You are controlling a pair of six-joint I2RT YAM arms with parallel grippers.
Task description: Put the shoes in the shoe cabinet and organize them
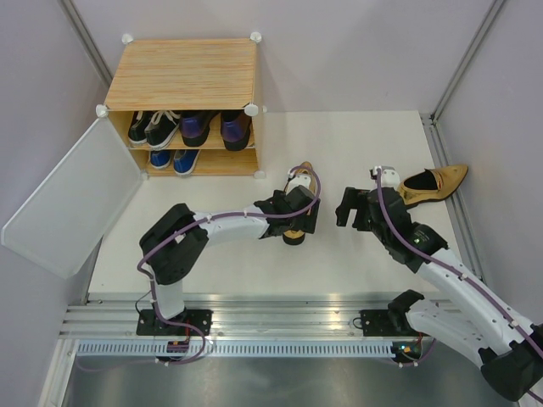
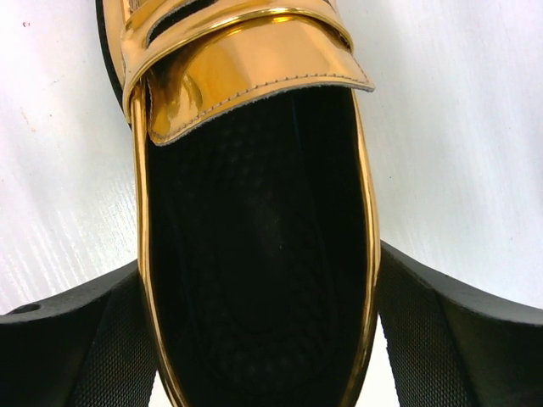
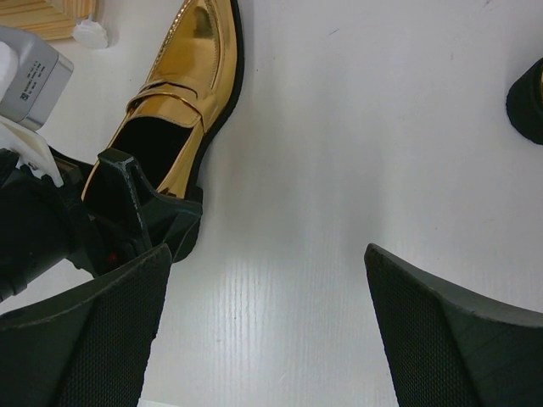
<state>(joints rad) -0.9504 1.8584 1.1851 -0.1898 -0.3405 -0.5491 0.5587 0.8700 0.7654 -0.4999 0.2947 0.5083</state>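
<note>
Pale grey walls close in a white surface [image 1: 356, 144], with both arm bases at its near edge. The left gripper [image 2: 263, 280] stands spread wide astride the back of a gold shoe [image 2: 254, 76], its black pads [image 2: 76, 348] right against the shoe's two sides. I cannot tell whether they press it yet. The shoe lies on the surface, toe pointing away from the gripper toward the back wall, to the right of the shoe cabinet [image 1: 182, 72].

Just to its right, the right gripper [image 1: 346, 208] hangs with its fingers wide apart over bare surface, holding nothing. Beyond it the second gold shoe [image 1: 437, 182] lies near the right wall. In the cabinet, whose door [image 1: 72, 199] swings open to the left, black sneakers [image 1: 153, 127] and purple heels [image 1: 216, 127] fill the upper shelf. Blue sneakers [image 1: 174, 159] sit at the left of the lower one.

The hold looks risky. The upper is glossy and the pads sit far back, so the long toe may sag or the shoe may twist out on lifting. A drooping toe could catch the cabinet's front edge. With the two grippers so near each other, a careless swing could also make them knock together.
</note>
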